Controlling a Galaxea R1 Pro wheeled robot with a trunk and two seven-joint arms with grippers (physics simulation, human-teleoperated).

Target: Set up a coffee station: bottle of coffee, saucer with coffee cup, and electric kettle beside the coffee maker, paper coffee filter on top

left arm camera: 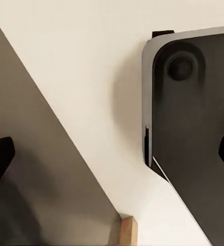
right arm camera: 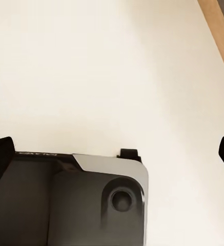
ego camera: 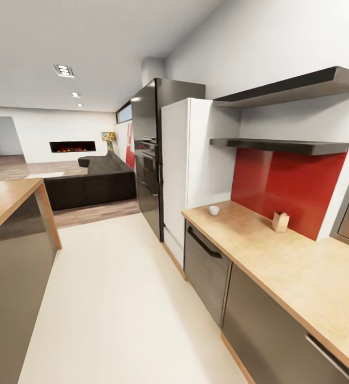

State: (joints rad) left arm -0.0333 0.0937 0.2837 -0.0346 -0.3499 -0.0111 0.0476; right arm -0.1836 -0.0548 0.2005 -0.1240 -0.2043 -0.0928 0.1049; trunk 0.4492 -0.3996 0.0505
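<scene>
The kitchen countertop (ego camera: 281, 266), light beige over glossy grey cabinet fronts, runs along the right wall in the head view. A small white coffee cup (ego camera: 213, 210) stands near its far end. Above a red backsplash hangs the kitchen shelf (ego camera: 281, 145), thin and dark grey, with a matching higher shelf (ego camera: 302, 85) over it. I see the higher one from below, so whatever is on top of it is hidden. My left gripper (left arm camera: 112, 156) is open over the pale floor, and so is my right gripper (right arm camera: 112, 154), with nothing between the fingers of either. The coffee maker, kettle, saucer and bottle are out of view.
The small tan coffee filter (ego camera: 280, 222) stands on the counter by the backsplash. A white tall cabinet (ego camera: 187, 170) and a black fridge and oven column (ego camera: 150, 154) end the counter run. An island (ego camera: 9, 234) stands at the left, a dark sofa (ego camera: 94, 184) beyond. My dark base (left arm camera: 194, 123) shows under the left gripper.
</scene>
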